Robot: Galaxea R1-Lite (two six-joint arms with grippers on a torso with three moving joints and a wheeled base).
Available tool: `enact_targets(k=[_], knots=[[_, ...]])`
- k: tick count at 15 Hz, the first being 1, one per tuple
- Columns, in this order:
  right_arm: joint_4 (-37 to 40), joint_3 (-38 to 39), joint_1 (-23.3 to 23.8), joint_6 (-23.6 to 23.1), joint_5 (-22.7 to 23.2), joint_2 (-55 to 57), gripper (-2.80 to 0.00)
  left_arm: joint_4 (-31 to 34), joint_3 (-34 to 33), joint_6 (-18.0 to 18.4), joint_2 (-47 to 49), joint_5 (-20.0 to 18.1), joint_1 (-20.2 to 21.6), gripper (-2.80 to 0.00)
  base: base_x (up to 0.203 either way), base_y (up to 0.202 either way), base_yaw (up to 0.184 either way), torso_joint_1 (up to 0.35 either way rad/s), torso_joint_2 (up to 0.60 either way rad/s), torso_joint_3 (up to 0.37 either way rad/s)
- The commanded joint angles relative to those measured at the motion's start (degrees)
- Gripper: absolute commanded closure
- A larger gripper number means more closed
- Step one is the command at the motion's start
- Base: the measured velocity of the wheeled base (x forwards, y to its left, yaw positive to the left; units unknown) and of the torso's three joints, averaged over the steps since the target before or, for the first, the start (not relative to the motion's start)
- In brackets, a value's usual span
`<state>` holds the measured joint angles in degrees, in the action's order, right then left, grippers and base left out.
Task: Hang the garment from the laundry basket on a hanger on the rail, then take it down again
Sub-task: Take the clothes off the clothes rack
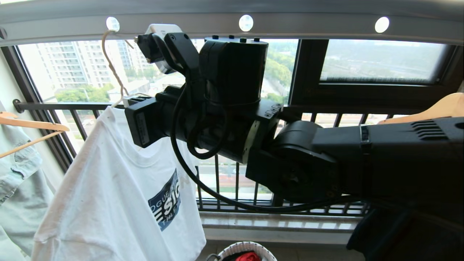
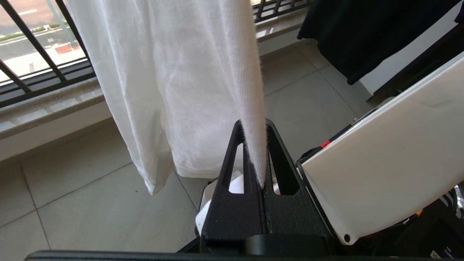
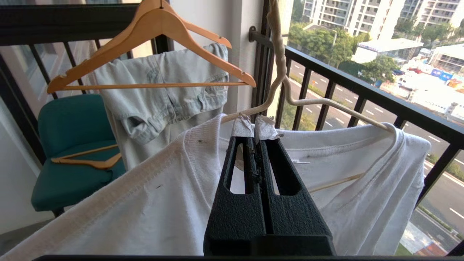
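At the rail (image 1: pixel 308 25), the garment (image 1: pixel 119 195) hung on the hanger (image 3: pixel 279 76). Right gripper (image 3: pixel 253 135) was pressed together empty below the hanger's neck; left gripper (image 2: pixel 253 145) pinched the hem. Lifting ungripped could drop both.

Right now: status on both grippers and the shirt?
Left gripper shut on T-shirt hem. Right gripper shut at the collar below the hanger neck. Hanger hooked on rail. Nothing blocking.

T-shirt (image 1: pixel 108 188): soft white knit cloth, ribbed neck. Hanger (image 3: pixel 279 72): cream coated wire, twisted, matt. Rail (image 1: pixel 308 18): smooth grey metal. Right pincer (image 3: pixel 253 136): rough matt black plastic. Wooden hanger (image 3: pixel 152 43): smooth satin wood. Floor (image 2: pixel 90 203): glossy tile.
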<state>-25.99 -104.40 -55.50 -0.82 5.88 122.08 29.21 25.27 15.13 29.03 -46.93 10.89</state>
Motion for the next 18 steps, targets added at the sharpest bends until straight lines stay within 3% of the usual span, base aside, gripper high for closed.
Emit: enact_targets(k=[1,4,11,18], knots=[[-1.2,-3.5,0.1,0.0,0.6,4.8,0.00,0.1,0.0,0.1,-0.1,-0.2,0.0,0.00,0.000,0.000,0.000,0.000,0.00,0.000],[-1.2,-6.4,0.1,-0.1,0.6,7.2,0.00,0.1,0.1,0.1,0.0,-0.2,0.0,0.00,0.000,0.000,0.000,0.000,0.00,0.000],[-1.2,-5.1,-0.1,0.0,0.7,6.5,0.00,0.0,0.3,0.1,0.0,-0.2,0.0,0.00,0.000,0.000,0.000,0.000,0.00,0.000],[-1.3,1.8,-4.1,2.7,1.8,1.7,0.00,0.0,-0.1,0.0,0.1,-0.1,0.0,0.00,0.000,0.000,0.000,0.000,0.00,0.000]])
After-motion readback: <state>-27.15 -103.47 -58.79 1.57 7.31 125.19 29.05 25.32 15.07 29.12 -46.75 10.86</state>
